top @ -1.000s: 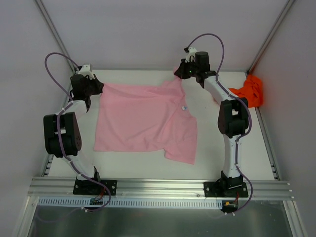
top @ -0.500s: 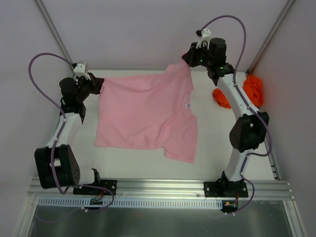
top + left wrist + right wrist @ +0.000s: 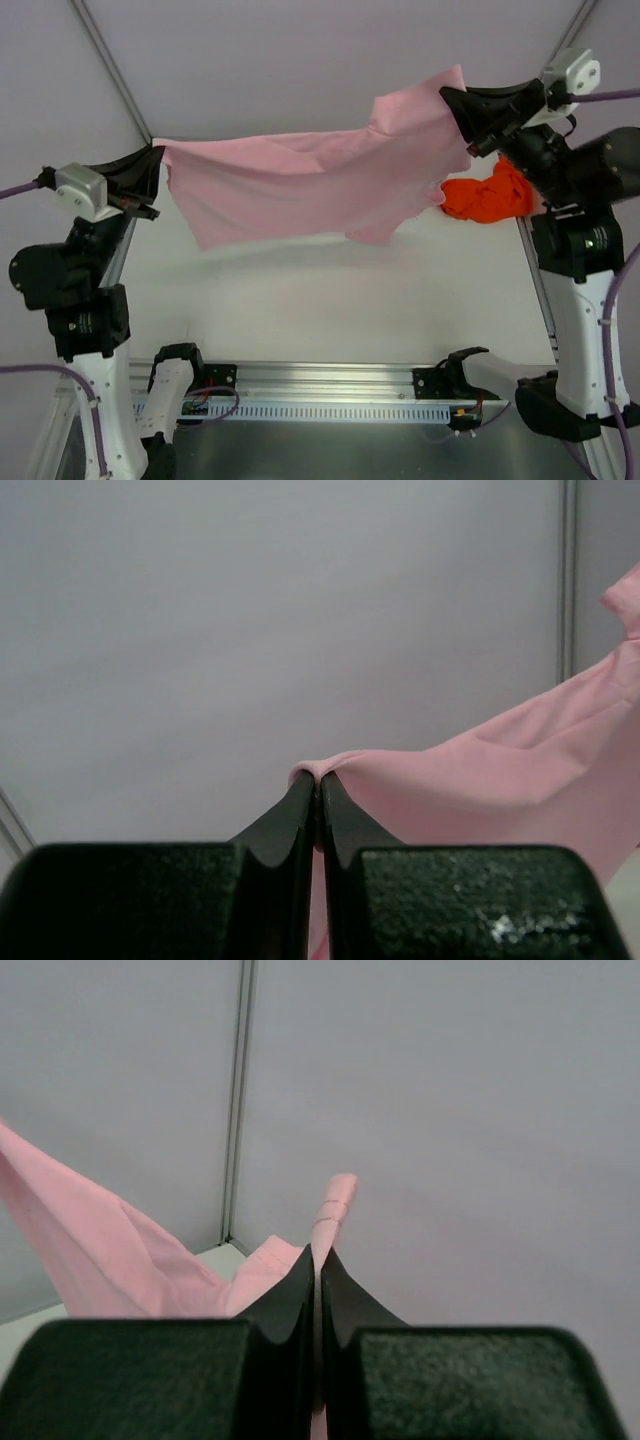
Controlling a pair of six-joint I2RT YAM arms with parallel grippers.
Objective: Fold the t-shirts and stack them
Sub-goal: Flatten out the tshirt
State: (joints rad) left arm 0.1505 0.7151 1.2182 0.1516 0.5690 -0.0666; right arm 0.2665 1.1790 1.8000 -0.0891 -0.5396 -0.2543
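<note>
My arms reach high, left claw [image 3: 154,166] and right claw [image 3: 450,100] clamped on the pink shirt [image 3: 300,185], above white bench [image 3: 330,295], grey walls [image 3: 300,60].

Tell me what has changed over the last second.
Both arms swung up: the left hand and right hand lifted the pink t-shirt off the table, so it now hangs stretched between them. Both hands stayed shut on its edges; the orange-red t-shirt stayed bunched by the far right corner.
</note>
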